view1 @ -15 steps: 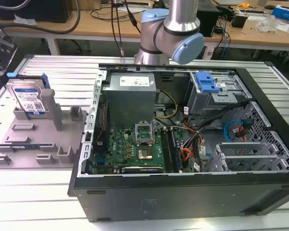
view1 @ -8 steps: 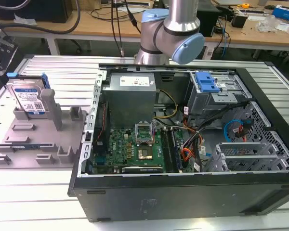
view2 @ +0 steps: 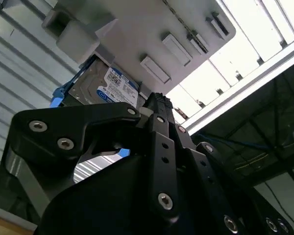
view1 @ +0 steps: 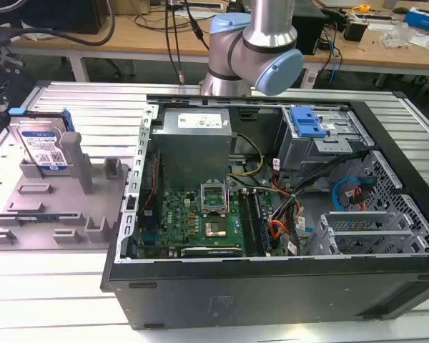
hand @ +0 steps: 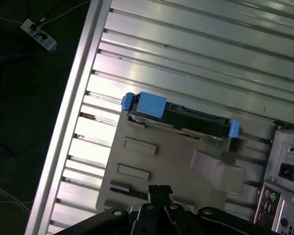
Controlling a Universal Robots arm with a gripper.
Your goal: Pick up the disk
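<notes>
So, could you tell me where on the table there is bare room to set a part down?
The ribbed table is bare between the grey fixture tray and its near edge in the exterior view, and again behind the tray. The tray is crowded with posts, slots and the upright disk; the open computer case is packed.

Here we've got the disk (view1: 43,146) standing on edge in the holder plate (view1: 57,214), on the surface (view1: 50,293) at the exterior view's left. The open computer case (view1: 272,293) lies just beside it on the right, with the power supply box (view1: 196,146) at its far side and the motherboard (view1: 193,221) in front of that.
</notes>
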